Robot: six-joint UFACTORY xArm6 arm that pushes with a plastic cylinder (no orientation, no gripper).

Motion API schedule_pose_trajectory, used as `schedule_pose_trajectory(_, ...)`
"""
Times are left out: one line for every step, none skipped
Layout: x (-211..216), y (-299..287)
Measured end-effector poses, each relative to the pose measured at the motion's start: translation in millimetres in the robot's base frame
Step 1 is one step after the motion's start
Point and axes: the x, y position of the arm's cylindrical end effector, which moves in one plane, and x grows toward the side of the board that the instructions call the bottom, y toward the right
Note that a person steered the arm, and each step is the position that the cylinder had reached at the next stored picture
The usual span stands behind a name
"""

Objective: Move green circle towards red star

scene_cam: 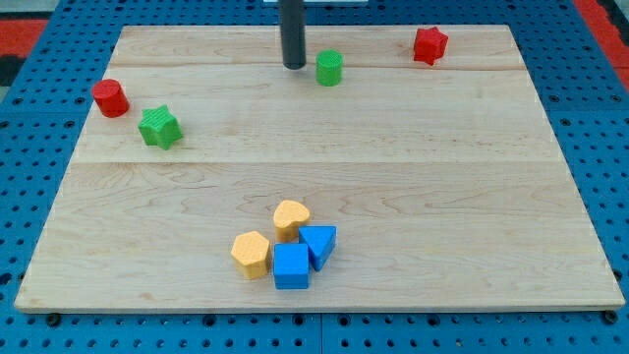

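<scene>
The green circle [329, 68] is a small green cylinder near the view's top, a little right of centre. The red star [429, 44] lies further to the view's right and slightly higher, near the board's top edge. My tip [294, 65] stands just to the left of the green circle, with a small gap showing between them. The dark rod rises straight up out of the view's top.
A red cylinder [111, 97] and a green star [159, 128] lie at the view's left. A yellow heart [290, 217], a yellow hexagon [252, 254], a blue cube [291, 266] and a blue triangle [319, 243] cluster near the bottom centre. The wooden board [472, 197] lies on blue pegboard.
</scene>
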Motion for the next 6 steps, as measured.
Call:
schedule_pose_trajectory(11,36)
schedule_pose_trajectory(11,57)
schedule_pose_trajectory(64,35)
schedule_pose_trajectory(144,-37)
schedule_pose_trajectory(186,-130)
schedule_pose_trajectory(212,-215)
